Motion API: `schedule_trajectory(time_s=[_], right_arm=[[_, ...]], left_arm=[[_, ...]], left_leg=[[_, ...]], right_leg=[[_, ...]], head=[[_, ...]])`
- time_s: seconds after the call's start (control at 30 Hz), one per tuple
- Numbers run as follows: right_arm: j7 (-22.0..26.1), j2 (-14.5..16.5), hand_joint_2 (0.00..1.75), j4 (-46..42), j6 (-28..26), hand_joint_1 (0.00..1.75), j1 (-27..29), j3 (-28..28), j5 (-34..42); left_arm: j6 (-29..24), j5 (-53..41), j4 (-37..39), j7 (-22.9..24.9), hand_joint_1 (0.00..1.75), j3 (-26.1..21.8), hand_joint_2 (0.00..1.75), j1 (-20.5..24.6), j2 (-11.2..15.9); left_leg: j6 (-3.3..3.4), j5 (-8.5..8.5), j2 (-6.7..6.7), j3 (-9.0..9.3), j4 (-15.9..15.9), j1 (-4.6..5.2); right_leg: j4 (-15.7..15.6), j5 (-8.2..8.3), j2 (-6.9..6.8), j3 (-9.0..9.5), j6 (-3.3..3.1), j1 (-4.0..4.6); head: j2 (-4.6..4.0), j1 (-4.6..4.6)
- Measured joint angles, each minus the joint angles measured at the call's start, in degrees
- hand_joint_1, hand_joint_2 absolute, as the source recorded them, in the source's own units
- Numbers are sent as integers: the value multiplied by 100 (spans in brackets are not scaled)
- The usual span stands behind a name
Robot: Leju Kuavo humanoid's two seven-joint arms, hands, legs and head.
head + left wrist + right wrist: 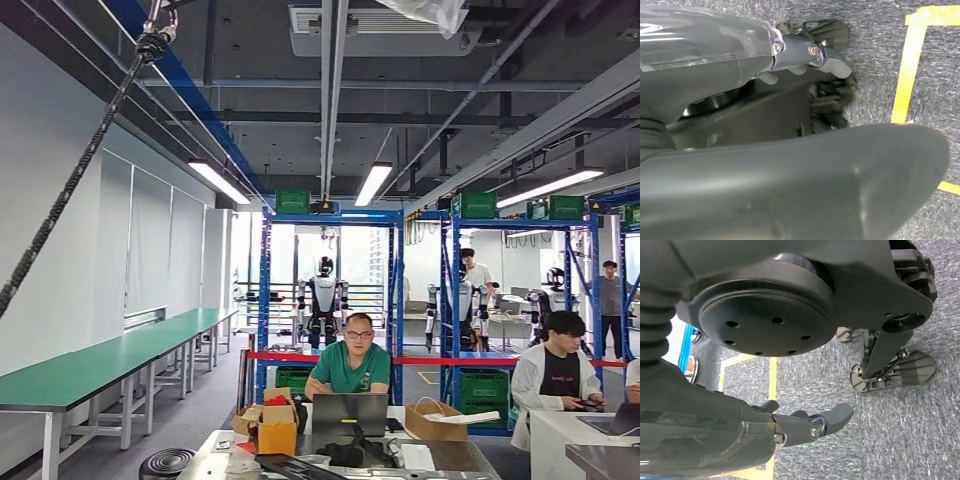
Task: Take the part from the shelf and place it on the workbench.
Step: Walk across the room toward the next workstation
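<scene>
Workshop: blue shelf (329, 290) ahead, green-topped surface (98, 362) along left wall, grey carpet floor (885, 440). Left hand (817, 55) and right hand (821, 422) hanging, fingers straight, empty.

No text, label, brand or number is sharp enough to read anywhere.

Both robot hands (798, 150) (791, 430) empty, fingers extended

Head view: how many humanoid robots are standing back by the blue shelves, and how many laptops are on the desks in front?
Humanoid robots: 3
Laptops: 2
Total: 5
</scene>
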State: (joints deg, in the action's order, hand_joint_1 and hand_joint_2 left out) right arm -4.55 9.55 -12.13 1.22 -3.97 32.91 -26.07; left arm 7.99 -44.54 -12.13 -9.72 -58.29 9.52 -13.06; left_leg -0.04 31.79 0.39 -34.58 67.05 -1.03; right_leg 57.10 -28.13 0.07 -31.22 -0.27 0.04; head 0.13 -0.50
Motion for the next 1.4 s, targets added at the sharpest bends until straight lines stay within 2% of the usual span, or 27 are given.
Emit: schedule_trajectory(time_s=[0.03,0.07,0.2,0.27,0.3,0.33,0.4,0.43,0.47,0.5,0.57,0.6,0.63,0.67,0.77,0.83,0.9,0.93,0.97,1.0,1.07,1.13,1.17,1.23,1.3,1.33,1.4], right_arm=[[0,3,175,0,0,0,-1,3,-1],[0,5,175,0,0,0,-1,3,-1],[0,5,175,0,0,0,-1,3,-1],[0,7,175,0,0,0,-5,7,-5],[-1,7,175,0,0,0,-5,10,-9],[-1,6,175,0,0,0,4,9,-8],[-1,-4,175,1,0,0,59,-23,36],[7,-14,175,5,3,0,109,-61,85],[20,-26,175,12,5,0,152,-104,141],[32,-38,175,25,8,0,191,-157,200],[52,-70,175,56,9,0,267,-268,315],[60,-87,175,70,9,0,305,-332,377],[75,-105,175,78,9,0,339,-395,441],[90,-120,175,81,9,0,362,-461,505],[130,-158,175,70,9,0,397,-684,692],[151,-182,175,27,9,0,416,-849,815],[164,-204,175,-60,9,0,426,-1012,937],[167,-215,175,-118,8,0,429,-1091,997],[171,-225,175,-182,8,0,432,-1168,1053],[176,-239,175,-258,4,0,434,-1241,1110],[195,-284,175,-435,-16,0,425,-1377,1218],[219,-370,175,-615,-42,0,412,-1509,1328],[228,-417,175,-691,-53,0,414,-1575,1383],[251,-499,175,-803,-68,0,443,-1722,1503],[273,-554,175,-854,-71,0,512,-1881,1625],[280,-571,175,-862,-71,0,566,-1963,1685],[288,-591,175,-844,-71,0,712,-2112,1795]], left_arm=[[-1,0,0,-1,0,-1,175,3,1],[-1,0,0,-1,0,-1,175,4,1],[-1,0,0,-1,0,-1,175,6,1],[0,0,1,-2,0,-1,175,11,1],[0,1,1,-3,0,-6,175,3,2],[-1,20,-1,-4,0,0,175,-4,6],[-14,115,-28,11,0,81,175,-39,35],[-28,197,-60,27,0,166,175,-54,59],[-44,287,-104,45,0,262,175,-71,88],[-61,386,-160,67,0,369,175,-80,114],[-95,591,-277,103,0,586,175,-78,162],[-113,696,-332,126,0,704,175,-77,182],[-134,800,-379,150,0,824,175,-85,204],[-154,903,-419,176,0,948,175,-107,227],[-214,1225,-507,249,0,1349,175,-221,304],[-252,1445,-532,297,0,1627,175,-325,370],[-289,1657,-535,349,0,1896,175,-476,437],[-308,1760,-535,376,0,2025,175,-575,470],[-331,1858,-533,399,0,2149,175,-679,499],[-349,1954,-530,422,0,2272,175,-786,528],[-377,2131,-515,460,0,2504,175,-973,579],[-406,2313,-486,501,0,2751,175,-1125,619],[-426,2411,-474,521,0,2883,175,-1200,638],[-468,2612,-466,567,0,3155,175,-1340,686],[-508,2815,-474,601,0,3425,175,-1416,750],[-526,2918,-495,617,0,3562,175,-1423,784],[-562,3109,-586,655,0,3824,175,-1406,845]], left_leg=[[-2,-103,0,88,-187,-7],[-4,-138,0,119,-254,-9],[-4,-163,0,141,-303,-11],[-5,-178,-2,224,-497,-8],[33,-184,-6,251,-593,-6],[84,-183,-5,266,-670,0],[186,-200,6,244,-696,15],[199,-203,14,242,-697,26],[200,-203,16,243,-697,36],[201,-202,15,247,-696,45],[200,-202,7,258,-700,53],[196,-203,3,258,-702,58],[187,-205,3,250,-705,59],[173,-209,8,239,-709,56],[100,-190,28,237,-710,47],[65,39,18,139,-429,50],[47,411,10,-132,235,47],[34,530,8,-261,544,43],[22,551,8,-324,702,39],[10,458,7,-293,647,32],[-14,82,7,-10,30,5],[-11,-131,2,239,-544,-12],[5,-142,-1,279,-653,-9],[71,-131,0,272,-662,6],[140,-154,7,271,-676,2],[171,-164,10,267,-683,-5],[209,-169,14,259,-686,4]], right_leg=[[12,-6,3,0,8,-1],[18,-9,4,0,13,-2],[23,-11,5,-1,16,-3],[73,-35,10,-29,54,16],[107,-46,14,-59,93,18],[389,-216,15,-188,151,15],[1191,-631,13,-539,236,-13],[1617,-828,10,-712,255,-19],[1724,-817,8,-753,249,-18],[1607,-700,7,-689,234,-15],[875,-320,4,-332,183,1],[518,-184,2,-166,154,19],[273,-118,0,-59,126,40],[166,-116,2,-22,107,60],[63,-84,1,3,40,77],[-24,-38,-27,40,-22,55],[-41,-27,-47,43,-49,50],[-40,-27,-50,41,-52,51],[-36,-29,-51,42,-52,51],[-29,-32,-48,44,-47,48],[10,-54,-40,41,-14,39],[98,-95,-29,-1,50,57],[131,-108,-24,-26,77,68],[148,-108,-15,-46,112,67],[249,-203,-9,-71,158,48],[436,-337,-7,-143,184,37],[1124,-714,-5,-436,227,11]], head=[[0,0],[0,0],[0,0],[0,0],[0,-1],[0,-1],[0,-2],[0,-2],[0,-2],[0,-2],[0,-2],[0,-2],[0,-2],[0,-2],[0,-1],[0,0],[0,-1],[0,-1],[0,-1],[0,0],[0,0],[0,-1],[0,-1],[0,-2],[0,-2],[0,-2],[0,-2]])
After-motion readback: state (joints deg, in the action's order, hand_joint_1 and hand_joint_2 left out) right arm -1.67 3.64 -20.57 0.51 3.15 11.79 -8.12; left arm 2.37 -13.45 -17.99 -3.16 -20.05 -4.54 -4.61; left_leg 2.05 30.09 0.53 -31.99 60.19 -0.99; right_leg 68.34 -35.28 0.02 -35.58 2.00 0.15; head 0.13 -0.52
